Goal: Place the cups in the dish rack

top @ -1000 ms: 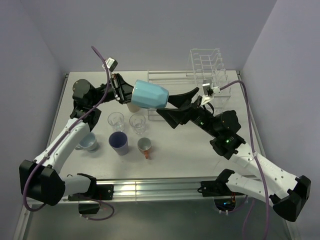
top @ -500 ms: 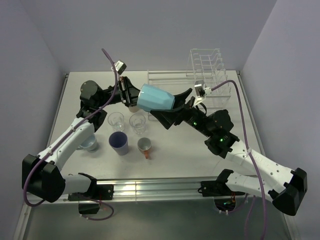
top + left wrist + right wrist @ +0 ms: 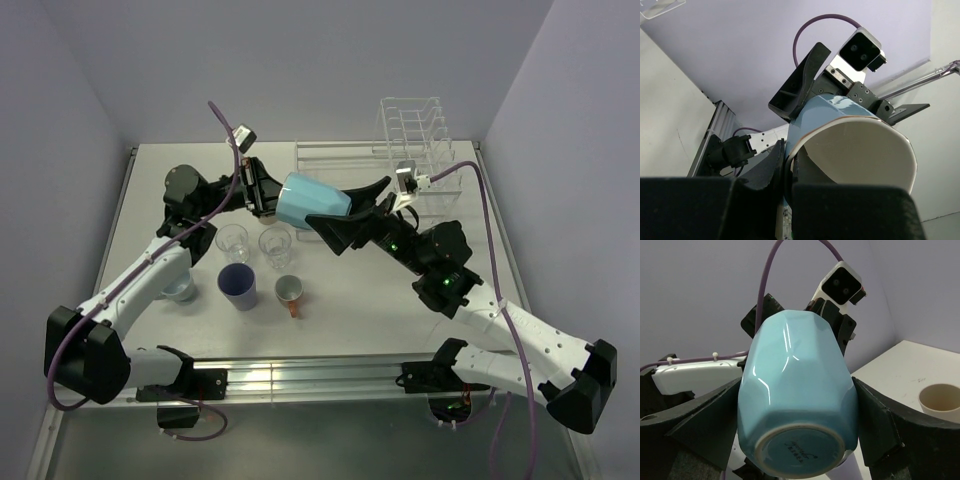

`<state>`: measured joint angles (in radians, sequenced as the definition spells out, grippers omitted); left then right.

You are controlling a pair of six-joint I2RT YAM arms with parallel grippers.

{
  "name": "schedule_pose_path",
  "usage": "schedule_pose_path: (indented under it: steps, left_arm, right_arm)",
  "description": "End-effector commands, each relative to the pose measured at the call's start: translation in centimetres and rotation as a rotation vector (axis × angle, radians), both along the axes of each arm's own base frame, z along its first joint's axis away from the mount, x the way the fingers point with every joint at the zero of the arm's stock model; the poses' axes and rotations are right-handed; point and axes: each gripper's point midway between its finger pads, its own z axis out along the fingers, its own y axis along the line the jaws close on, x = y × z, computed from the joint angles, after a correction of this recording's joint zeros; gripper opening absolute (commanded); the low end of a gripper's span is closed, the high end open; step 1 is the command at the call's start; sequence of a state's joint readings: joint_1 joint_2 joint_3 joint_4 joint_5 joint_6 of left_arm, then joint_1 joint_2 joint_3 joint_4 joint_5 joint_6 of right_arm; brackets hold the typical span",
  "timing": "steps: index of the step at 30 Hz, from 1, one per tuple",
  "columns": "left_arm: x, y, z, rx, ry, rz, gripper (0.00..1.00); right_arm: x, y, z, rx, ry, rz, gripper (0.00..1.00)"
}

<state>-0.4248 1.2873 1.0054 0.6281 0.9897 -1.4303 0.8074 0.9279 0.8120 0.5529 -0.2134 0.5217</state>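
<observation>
Faceted light-blue ceramic cup (image 3: pixel 313 197) mid-air, frame centre, left of white wire dish rack (image 3: pixel 412 120). Left jaws clenched on rim. Right jaws flank body, grip unclear. Likely handover: rack sits on right arm's side.

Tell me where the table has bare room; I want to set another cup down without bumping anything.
Bare tabletop lies right of the orange-handled mug, toward the right arm. The dish rack's low section shows no cups. Crowded: clear glasses, purple cup and grey-blue mug cluster left-centre, the light blue cup aloft behind them.
</observation>
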Motion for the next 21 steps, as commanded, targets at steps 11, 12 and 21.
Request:
schedule_pose_path:
  steps: [11, 12, 21]
  left_arm:
    - [-0.1, -0.6, 2.2, -0.056, -0.087, 0.006, 0.0]
    - [-0.1, -0.7, 2.2, -0.057, -0.087, 0.008, 0.0]
    - [0.5, -0.8, 2.4, -0.069, -0.099, 0.022, 0.34]
  right_arm:
    - [-1.2, -0.1, 3.9, 0.063, -0.063, 0.038, 0.16]
    - [-1.2, 0.1, 3.8, 0.056, -0.054, 0.038, 0.04]
    - [-1.1, -1.0, 3.9, 0.055, -0.023, 0.001, 0.0]
